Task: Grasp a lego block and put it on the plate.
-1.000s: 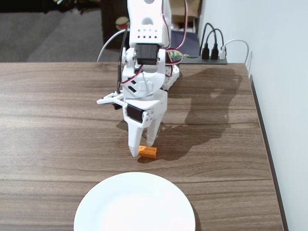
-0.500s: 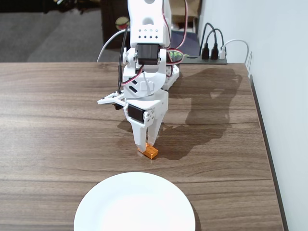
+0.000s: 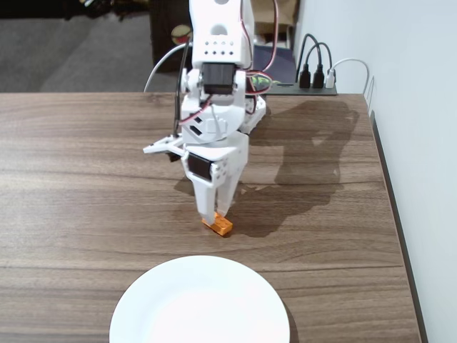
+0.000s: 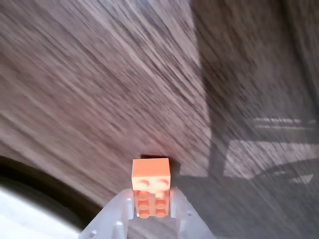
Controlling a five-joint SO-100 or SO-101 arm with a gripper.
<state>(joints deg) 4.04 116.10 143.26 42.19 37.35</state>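
Note:
The orange lego block (image 3: 217, 226) sits between the fingertips of my gripper (image 3: 216, 217), at or just above the wooden table, a little beyond the far rim of the white plate (image 3: 143, 304). In the wrist view the white jaws of the gripper (image 4: 152, 195) press on both long sides of the block (image 4: 151, 179), studs facing the camera and the far half sticking out past the tips. The plate's edge (image 4: 20, 219) shows at the lower left. The tabletop is blurred there.
The arm's base (image 3: 214, 64) stands at the table's back middle. A power strip with plugs (image 3: 314, 80) lies at the back right. The table's right edge (image 3: 389, 207) runs beside a white wall.

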